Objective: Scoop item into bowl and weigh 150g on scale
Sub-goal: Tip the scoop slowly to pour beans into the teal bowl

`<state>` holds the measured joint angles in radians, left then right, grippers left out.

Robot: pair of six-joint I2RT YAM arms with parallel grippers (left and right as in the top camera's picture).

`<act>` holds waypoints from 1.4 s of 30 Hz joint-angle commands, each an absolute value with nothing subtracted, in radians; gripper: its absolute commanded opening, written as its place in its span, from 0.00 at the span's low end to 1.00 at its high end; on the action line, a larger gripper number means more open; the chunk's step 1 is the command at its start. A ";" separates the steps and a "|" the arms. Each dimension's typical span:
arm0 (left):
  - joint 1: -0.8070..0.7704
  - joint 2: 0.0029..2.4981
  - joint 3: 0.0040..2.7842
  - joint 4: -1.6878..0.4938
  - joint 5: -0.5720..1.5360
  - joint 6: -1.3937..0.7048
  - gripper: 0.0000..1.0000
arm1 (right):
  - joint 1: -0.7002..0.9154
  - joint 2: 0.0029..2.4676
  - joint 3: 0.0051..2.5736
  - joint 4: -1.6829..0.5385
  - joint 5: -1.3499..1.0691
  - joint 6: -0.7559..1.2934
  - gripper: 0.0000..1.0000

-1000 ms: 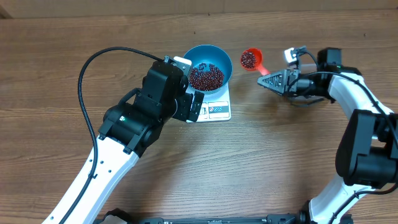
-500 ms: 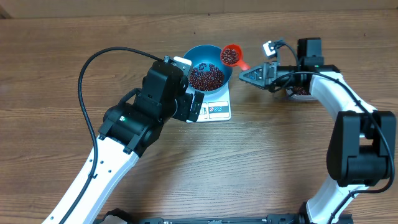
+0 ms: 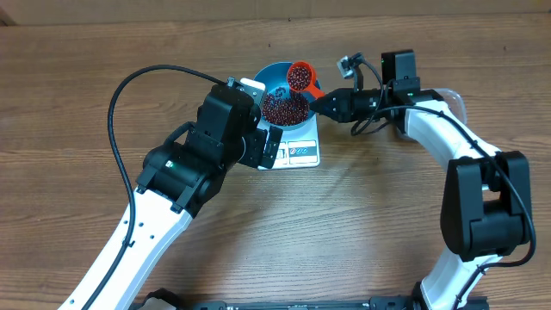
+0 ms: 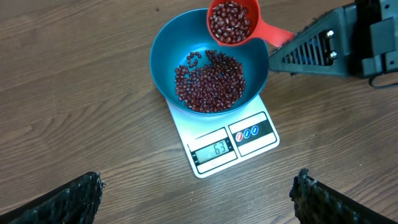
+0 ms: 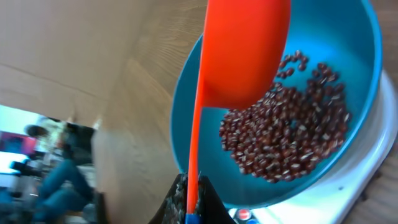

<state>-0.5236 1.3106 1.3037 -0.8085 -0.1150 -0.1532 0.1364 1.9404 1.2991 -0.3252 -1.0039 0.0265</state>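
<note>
The loose maroon heap of small red-brown beans [image 4: 210,84] sits in the bottom of the round, deep, bright blue plastic bowl [image 4: 163,65]. The bowl sits square on the small flat white kitchen scale [image 4: 268,132], out on the brown wooden table [image 3: 387,224]. The display looks like 63 to me, so by my read we're well short of target.

What matters for the next move is the orange-red plastic measuring scoop [image 4: 275,35]. Its cup hangs above the bowl's far rim, over the inside rather than the table, and it's loaded with beans and roughly level. The handle runs away from the bowl straight back to the right gripper [image 3: 325,103], so the long axis points from claw to bowl. The bowl is just past the cup, on the side towards the left arm. I reckon all it needs is a roll of the wrist about that handle line, with little or no travel. I'd do it slowly, because a full dump could spill over the near rim.

The right claw is clamped tight on the end of the handle, and the wrist view shows the handle pinched between the fingertips. It's clearly the arm doing the work.

The left gripper [image 3: 269,146] hovers above the near side of the scale with its jaws spread wide. It holds nothing and touches nothing.
</note>
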 commanded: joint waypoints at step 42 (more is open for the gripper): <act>-0.522 1.296 1.324 -0.808 -0.107 -0.135 1.00 | 0.142 1.942 1.306 -0.293 -0.890 -0.350 0.04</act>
